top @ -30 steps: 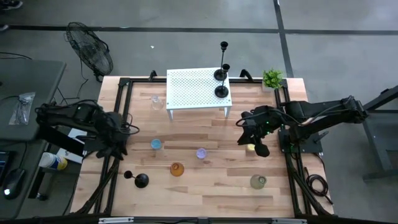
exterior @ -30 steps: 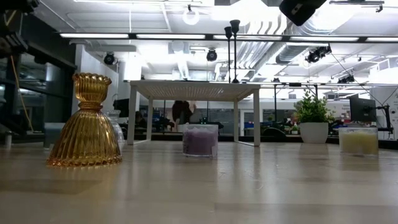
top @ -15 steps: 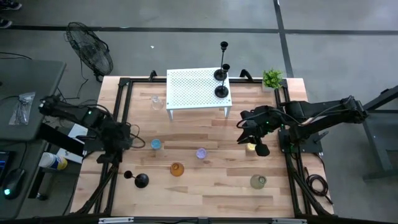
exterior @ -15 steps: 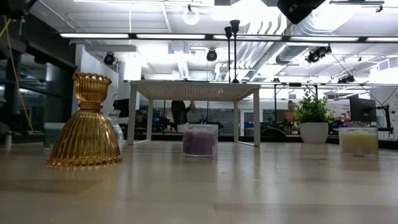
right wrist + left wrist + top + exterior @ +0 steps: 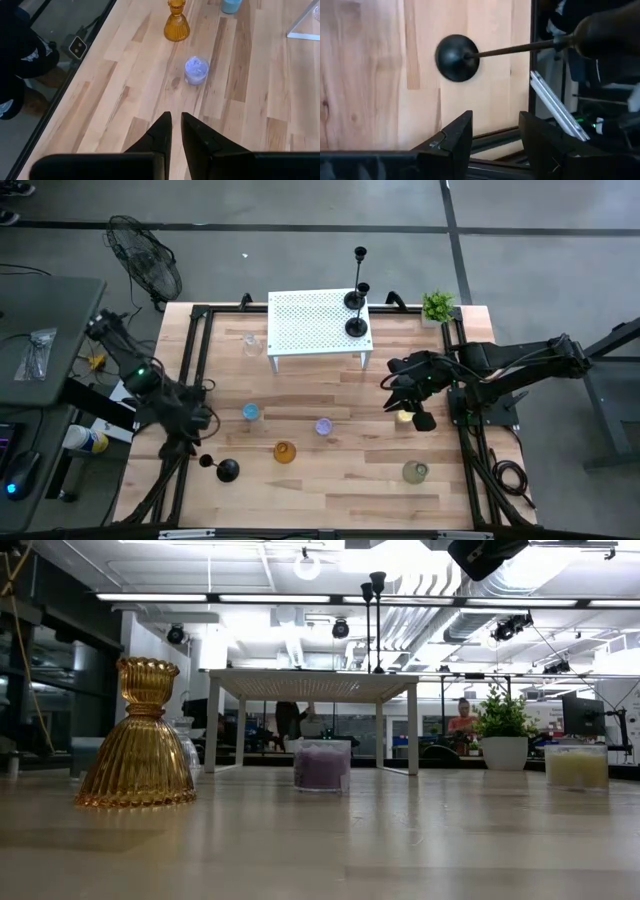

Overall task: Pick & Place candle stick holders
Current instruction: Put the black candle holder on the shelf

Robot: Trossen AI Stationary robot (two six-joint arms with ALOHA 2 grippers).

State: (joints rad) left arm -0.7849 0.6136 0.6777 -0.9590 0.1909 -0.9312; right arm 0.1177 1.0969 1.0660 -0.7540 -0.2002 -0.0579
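The left gripper [image 5: 192, 423] is being held over the table's left edge, its two dark fingers [image 5: 457, 137] parted with nothing between them. Just beyond them, a slim black candlestick with a round base [image 5: 457, 57] is standing upright on the pale wooden table [image 5: 330, 480]; from above it is seen at about seven o'clock on the tabletop [image 5: 222, 468], apart from the fingers.

The right gripper [image 5: 415, 412] is being held at about three o'clock, its fingers [image 5: 161, 134] pressed together and holding nothing. A pale yellow glass holder [image 5: 576, 766] is sitting just beneath it.

Toward the centre, a lilac glass holder [image 5: 323, 426], an amber ribbed glass holder [image 5: 285, 451] and a blue glass holder [image 5: 250, 412] are standing apart from one another. A greenish glass holder [image 5: 415, 471] is standing at five o'clock.

At twelve o'clock, a white perforated stand [image 5: 312, 325] is carrying two upright black candlesticks [image 5: 356, 302] at its right end. A small green potted plant [image 5: 437, 307] is standing at one o'clock.
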